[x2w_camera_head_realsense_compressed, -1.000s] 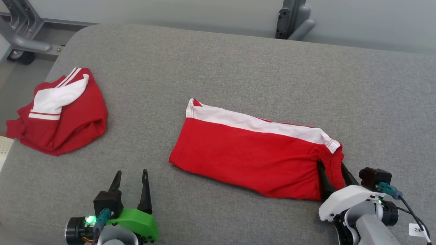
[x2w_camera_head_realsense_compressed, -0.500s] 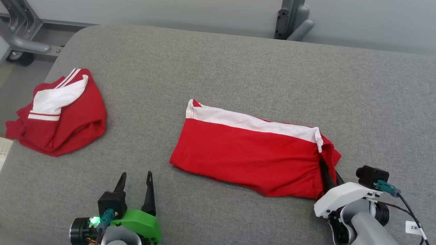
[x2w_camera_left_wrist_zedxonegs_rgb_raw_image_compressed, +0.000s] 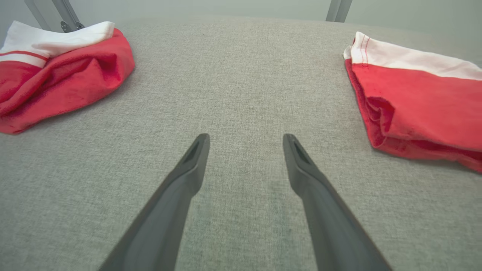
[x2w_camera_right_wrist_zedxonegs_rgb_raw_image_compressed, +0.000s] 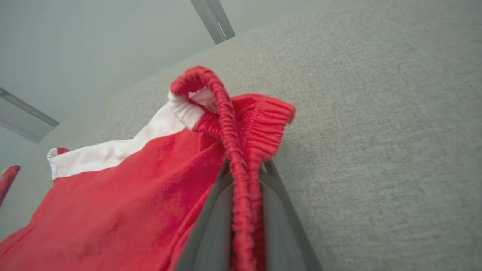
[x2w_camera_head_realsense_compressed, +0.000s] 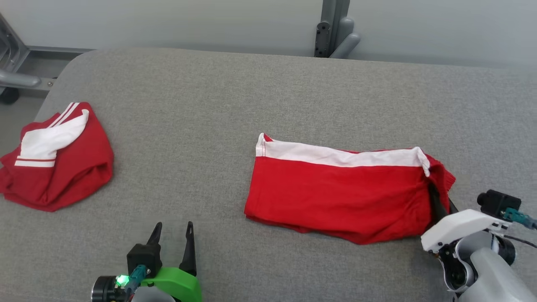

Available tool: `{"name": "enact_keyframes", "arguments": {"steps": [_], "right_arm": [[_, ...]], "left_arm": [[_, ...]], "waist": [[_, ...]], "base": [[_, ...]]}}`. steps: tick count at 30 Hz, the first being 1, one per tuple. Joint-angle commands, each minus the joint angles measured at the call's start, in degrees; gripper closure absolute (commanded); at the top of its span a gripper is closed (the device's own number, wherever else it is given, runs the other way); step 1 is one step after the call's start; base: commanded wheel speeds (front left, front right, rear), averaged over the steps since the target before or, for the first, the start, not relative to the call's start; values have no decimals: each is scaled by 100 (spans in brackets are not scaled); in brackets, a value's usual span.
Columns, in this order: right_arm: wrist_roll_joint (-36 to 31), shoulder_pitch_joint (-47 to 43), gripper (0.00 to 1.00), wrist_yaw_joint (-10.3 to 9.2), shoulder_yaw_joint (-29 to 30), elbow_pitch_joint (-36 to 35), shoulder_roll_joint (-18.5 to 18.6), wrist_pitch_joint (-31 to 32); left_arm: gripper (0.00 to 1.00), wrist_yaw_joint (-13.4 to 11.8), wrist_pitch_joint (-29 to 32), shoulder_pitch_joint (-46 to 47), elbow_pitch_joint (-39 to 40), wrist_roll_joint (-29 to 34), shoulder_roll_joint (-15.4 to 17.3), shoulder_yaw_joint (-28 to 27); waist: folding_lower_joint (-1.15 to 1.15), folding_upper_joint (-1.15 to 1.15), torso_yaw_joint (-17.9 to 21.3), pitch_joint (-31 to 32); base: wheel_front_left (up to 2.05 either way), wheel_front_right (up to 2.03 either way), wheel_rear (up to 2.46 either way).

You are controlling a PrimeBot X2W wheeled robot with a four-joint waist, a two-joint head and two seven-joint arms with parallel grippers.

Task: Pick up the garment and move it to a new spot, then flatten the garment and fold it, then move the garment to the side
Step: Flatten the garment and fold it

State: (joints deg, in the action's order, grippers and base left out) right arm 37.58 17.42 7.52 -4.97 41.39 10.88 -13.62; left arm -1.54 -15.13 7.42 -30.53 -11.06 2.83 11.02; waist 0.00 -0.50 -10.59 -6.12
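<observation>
The garment (x2w_camera_head_realsense_compressed: 335, 188), red with a white band along its far edge, lies folded on the grey padded surface (x2w_camera_head_realsense_compressed: 201, 105), right of centre. My right gripper (x2w_camera_head_realsense_compressed: 438, 199) is shut on the garment's ribbed waistband at its right end. In the right wrist view the red elastic (x2w_camera_right_wrist_zedxonegs_rgb_raw_image_compressed: 226, 113) bunches up between my two fingers (x2w_camera_right_wrist_zedxonegs_rgb_raw_image_compressed: 211, 226), and the garment (x2w_camera_right_wrist_zedxonegs_rgb_raw_image_compressed: 113, 195) trails to the left. My left gripper (x2w_camera_head_realsense_compressed: 173, 228) stands open and empty near the front edge, left of the garment (x2w_camera_left_wrist_zedxonegs_rgb_raw_image_compressed: 421, 98), with the left gripper (x2w_camera_left_wrist_zedxonegs_rgb_raw_image_compressed: 244, 139) a little above the bare fabric.
A second red and white garment (x2w_camera_head_realsense_compressed: 54, 167) lies crumpled at the far left edge, also at the upper left in the left wrist view (x2w_camera_left_wrist_zedxonegs_rgb_raw_image_compressed: 56, 75). A grey metal post (x2w_camera_head_realsense_compressed: 333, 29) rises behind the surface; a metal frame (x2w_camera_head_realsense_compressed: 16, 77) stands at the back left.
My right gripper's fingers closed on the waistband, and that end has bunched up. The head camera has shifted, so the whole picture has moved. The left gripper stays open.
</observation>
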Motion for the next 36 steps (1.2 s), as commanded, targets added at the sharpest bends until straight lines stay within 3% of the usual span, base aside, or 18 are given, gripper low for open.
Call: {"name": "enact_keyframes", "arguments": {"steps": [1, 7, 13, 24, 25, 26, 27, 36], "right_arm": [[148, 82, 100, -5, -186, -186, 38, 152], [1265, -54, 100, -4, -1010, -1281, 38, 1122], [2033, -61, 100, -4, -1551, -2014, -155, 1790], [1702, 740, 100, -3, -1933, -1006, -562, 1418], [1666, 815, 89, -3, -1927, -874, -573, 1346], [1632, 893, 57, -3, -1923, -727, -598, 1267], [1583, 969, 0, -3, -1932, -600, -614, 1194], [1573, 1300, 0, -3, -2116, -302, -669, 517]], "left_arm": [[0, 5, 0, -74, -40, -40, 13, 7], [0, 27, 0, -67, -125, -70, 14, 193], [0, 31, 0, 58, -156, -113, 16, 449], [0, -58, 0, 146, 63, -202, 13, 722], [0, -64, 0, 137, 78, -212, 15, 740], [0, -70, 0, 123, 90, -233, 14, 752], [0, -83, 0, 108, 99, -238, 11, 763], [0, -205, 0, -45, 210, -244, 11, 606]], "waist": [[0, 50, 107, 70], [0, 50, 150, 106], [0, 50, -125, 80], [0, 50, -1223, -132], [0, 50, -1306, -149], [0, 50, -1383, -168], [0, 50, -1448, -182], [0, 50, -1481, -195]], "base": [[0, 0, 0], [0, 0, 0], [0, 0, 0], [0, 0, 0], [0, 0, 0], [0, 0, 0], [0, 0, 0], [0, 0, 0]]}}
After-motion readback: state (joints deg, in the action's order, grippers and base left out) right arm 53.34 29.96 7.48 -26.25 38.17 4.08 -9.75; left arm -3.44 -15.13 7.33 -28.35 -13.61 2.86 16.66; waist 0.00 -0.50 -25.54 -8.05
